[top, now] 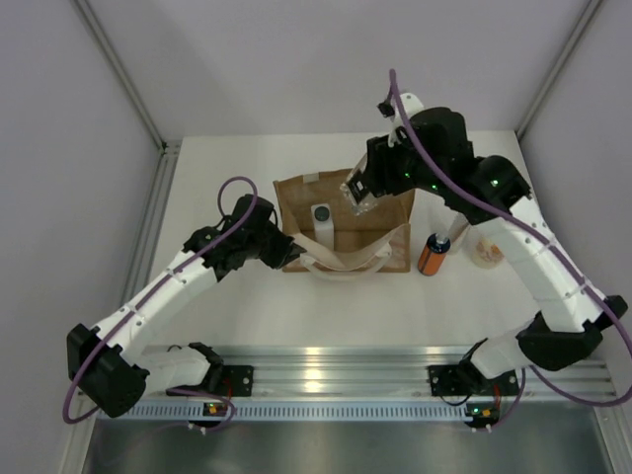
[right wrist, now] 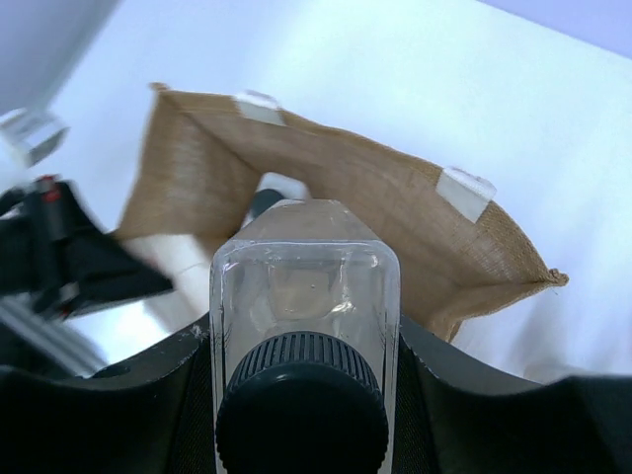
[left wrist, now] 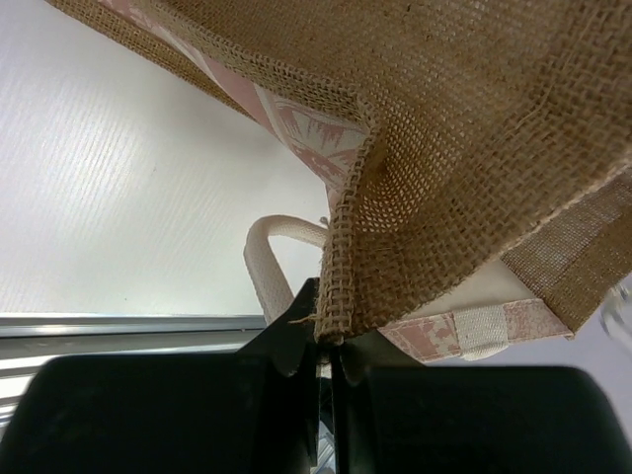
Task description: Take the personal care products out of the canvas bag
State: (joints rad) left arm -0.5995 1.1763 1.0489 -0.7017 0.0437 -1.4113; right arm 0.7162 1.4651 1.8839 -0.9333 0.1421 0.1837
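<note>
White desk (top: 227,168) carries everything; the canvas bag (top: 383,235) stands mid-desk, mouth up, cream handles (top: 341,265) flopped toward your arm bases. Your left tool (left wrist: 326,348) is clenched on the bag's near-left corner seam, jaws pinching the weave; judged purpose: to pin the bag and hold its mouth open while the other arm draws things out. Your right tool (top: 359,197) hangs over the bag's far rim, grasping the clear bottle (right wrist: 304,286) by its sides, dark cap toward the wrist camera; bottle above the mouth, not yet set down. Inside the bag a white squarish bottle (top: 321,219) with dark cap shows; one left to fetch. On the desk right of the bag: orange bottle (top: 433,255) upright, cream bottle (top: 487,251) just beyond it. No brand or lettering legible anywhere; only a pale pink pattern on the bag's front.
</note>
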